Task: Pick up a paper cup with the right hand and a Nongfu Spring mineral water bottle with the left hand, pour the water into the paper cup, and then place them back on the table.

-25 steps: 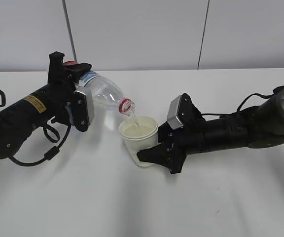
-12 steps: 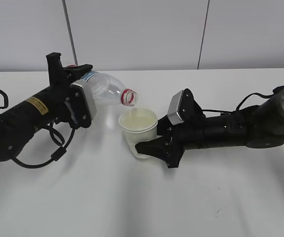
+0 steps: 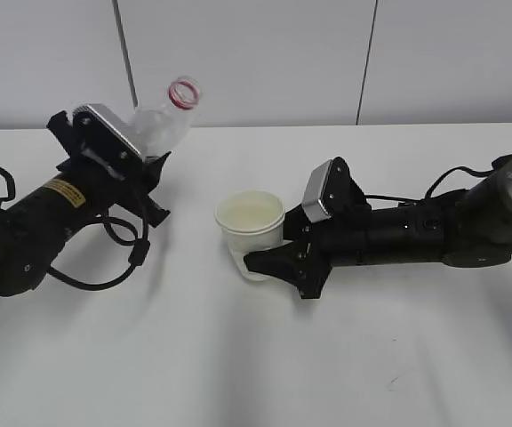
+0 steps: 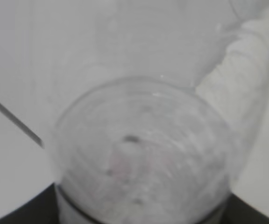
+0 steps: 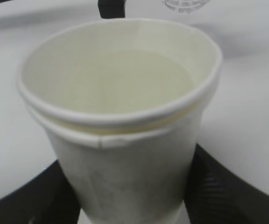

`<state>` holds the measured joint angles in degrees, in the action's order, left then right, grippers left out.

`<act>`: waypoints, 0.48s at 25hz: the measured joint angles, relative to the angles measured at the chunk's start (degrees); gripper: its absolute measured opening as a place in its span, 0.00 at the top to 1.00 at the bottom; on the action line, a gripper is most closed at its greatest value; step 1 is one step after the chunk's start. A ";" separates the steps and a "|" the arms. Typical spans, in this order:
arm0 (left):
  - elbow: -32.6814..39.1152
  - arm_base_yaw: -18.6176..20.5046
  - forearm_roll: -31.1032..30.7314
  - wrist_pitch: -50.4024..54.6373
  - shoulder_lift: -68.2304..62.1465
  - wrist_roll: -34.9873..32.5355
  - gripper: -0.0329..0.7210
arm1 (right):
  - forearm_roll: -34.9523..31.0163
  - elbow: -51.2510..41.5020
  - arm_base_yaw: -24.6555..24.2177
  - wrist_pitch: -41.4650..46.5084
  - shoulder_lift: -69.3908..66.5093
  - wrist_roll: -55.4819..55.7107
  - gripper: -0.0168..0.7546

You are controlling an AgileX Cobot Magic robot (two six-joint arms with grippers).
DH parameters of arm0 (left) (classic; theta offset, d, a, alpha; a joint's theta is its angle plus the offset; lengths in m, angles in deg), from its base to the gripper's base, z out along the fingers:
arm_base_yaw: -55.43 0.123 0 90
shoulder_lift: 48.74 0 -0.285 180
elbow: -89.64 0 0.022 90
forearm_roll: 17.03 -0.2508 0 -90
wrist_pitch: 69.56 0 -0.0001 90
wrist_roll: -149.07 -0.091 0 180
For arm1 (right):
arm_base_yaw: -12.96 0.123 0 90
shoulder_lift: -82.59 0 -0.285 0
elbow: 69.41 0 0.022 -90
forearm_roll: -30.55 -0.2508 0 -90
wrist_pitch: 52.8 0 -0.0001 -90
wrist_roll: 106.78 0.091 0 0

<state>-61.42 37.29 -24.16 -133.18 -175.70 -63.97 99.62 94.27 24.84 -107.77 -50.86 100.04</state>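
In the exterior view the left claw [image 3: 136, 147] is clamped on the Nongfu Spring mineral water bottle [image 3: 163, 120], whose long axis slants up and right with its red-ringed open mouth highest, above the desk [image 3: 256, 356]; the right claw [image 3: 260, 262] grips the upright paper cup [image 3: 250, 233] mid-desk. The left wrist view shows only the blurred clear bottle [image 4: 144, 154] filling the frame. In the right wrist view the cup [image 5: 120, 116] stands rim up between the closed-in jaws, with water [image 5: 111, 81] inside.

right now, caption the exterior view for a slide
Left gripper tips the bottle neck-up; right gripper holds the cup.

Cream-white paper cup [image 3: 251, 231], clear bottle [image 3: 164, 120] with red neck ring, matte white table [image 3: 238, 356], black arms
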 joint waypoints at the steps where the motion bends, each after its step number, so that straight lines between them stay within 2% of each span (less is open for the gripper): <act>1: 0.16 0.00 0.33 0.00 0.00 2.87 0.48 | -0.02 0.00 0.00 0.00 0.00 0.00 0.40; 3: 0.90 0.00 0.40 -0.10 0.00 9.13 0.48 | -0.59 0.00 0.00 0.00 0.00 -0.03 0.40; 8: 3.45 0.00 0.23 -0.10 0.00 19.39 0.48 | -2.22 0.00 0.00 0.00 -0.03 -0.38 0.40; 12: 4.46 0.00 -2.96 -0.10 0.00 27.78 0.48 | -3.34 0.00 0.00 0.00 -0.03 -0.38 0.40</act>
<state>-56.97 37.29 -27.12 -133.29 -175.70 -36.19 96.28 94.27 24.84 -107.77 -50.89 99.66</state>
